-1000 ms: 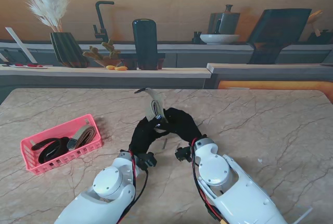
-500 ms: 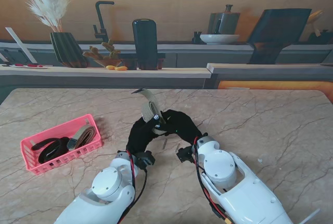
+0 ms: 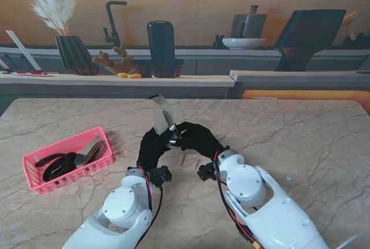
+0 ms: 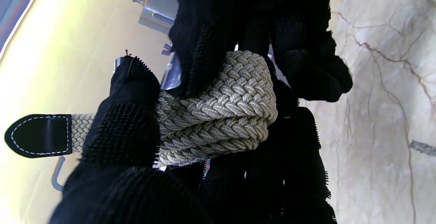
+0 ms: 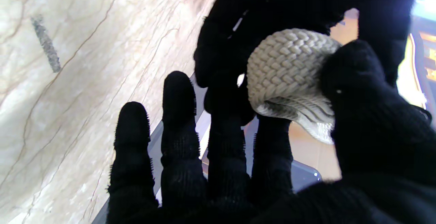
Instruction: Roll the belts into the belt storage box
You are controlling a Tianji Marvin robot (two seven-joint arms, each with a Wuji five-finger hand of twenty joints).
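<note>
While the free tail has been shortening, the left hand (image 3: 151,145) and right hand (image 3: 199,137) are both clasping the woven belt (image 3: 163,121), coiling it above the tabletop (image 3: 289,139).

My two forearms are glossy white moulded shells, rounded at the wrist into a disc-shaped cap. Red and black cables run along the inner side of each, looping past a small black bracket at the wrist. The left hand (image 3: 151,148) and right hand (image 3: 199,137) both wear black knitted gloves; up close the fingers (image 5: 179,121) show a ribbed weave with short stiff fibres bristling along the edges.
</note>
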